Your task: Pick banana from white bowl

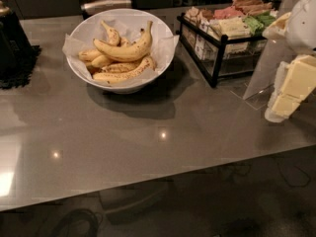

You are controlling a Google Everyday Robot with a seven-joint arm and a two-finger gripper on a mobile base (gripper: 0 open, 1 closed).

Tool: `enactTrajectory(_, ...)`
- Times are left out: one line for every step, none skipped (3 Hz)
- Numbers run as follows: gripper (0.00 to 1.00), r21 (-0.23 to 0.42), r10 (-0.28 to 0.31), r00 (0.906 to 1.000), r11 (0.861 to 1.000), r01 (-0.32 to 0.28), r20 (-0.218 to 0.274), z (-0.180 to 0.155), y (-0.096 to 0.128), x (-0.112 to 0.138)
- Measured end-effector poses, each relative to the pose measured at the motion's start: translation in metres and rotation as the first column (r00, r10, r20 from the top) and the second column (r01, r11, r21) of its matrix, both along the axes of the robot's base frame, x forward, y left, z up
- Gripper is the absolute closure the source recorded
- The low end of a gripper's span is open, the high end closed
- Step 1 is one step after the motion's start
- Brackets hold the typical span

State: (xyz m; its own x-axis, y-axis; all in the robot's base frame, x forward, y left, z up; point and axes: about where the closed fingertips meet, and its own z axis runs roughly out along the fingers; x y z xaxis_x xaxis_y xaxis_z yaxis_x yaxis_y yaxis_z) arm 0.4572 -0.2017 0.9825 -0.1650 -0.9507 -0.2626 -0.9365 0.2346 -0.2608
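The white bowl (120, 87), lined with crinkled white paper, stands on the grey table at the back left. The banana (126, 49), long, curved and bright yellow, lies on top of the pile in it. A thinner brown-speckled banana (123, 75) lies in front of it, and short bananas (111, 33) lie behind and to the left. My gripper (291, 90), white with pale yellow parts, hangs over the table at the right edge of the view. It is far to the right of the bowl and holds nothing that I can see.
A black wire rack (219, 48) of snack packets stands right of the bowl. A clear plastic stand (264, 70) is between the rack and my gripper. A dark appliance (14, 38) sits at the far left. The table's front edge (158, 181) runs across the lower view.
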Motion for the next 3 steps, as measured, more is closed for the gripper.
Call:
enactTrajectory(0.0, 0.106, 0.138, 0.9904, 0.985, -0.138, 0.008, 0.002, 0.047, 0.043)
enactTrajectory(0.0, 0.224, 0.297, 0.9548, 0.93, -0.292, 0.009, 0.005, 0.116, 0.086)
enactTrajectory(0.0, 0.236, 0.302, 0.9527, 0.924, -0.302, 0.037, 0.013, 0.124, 0.096)
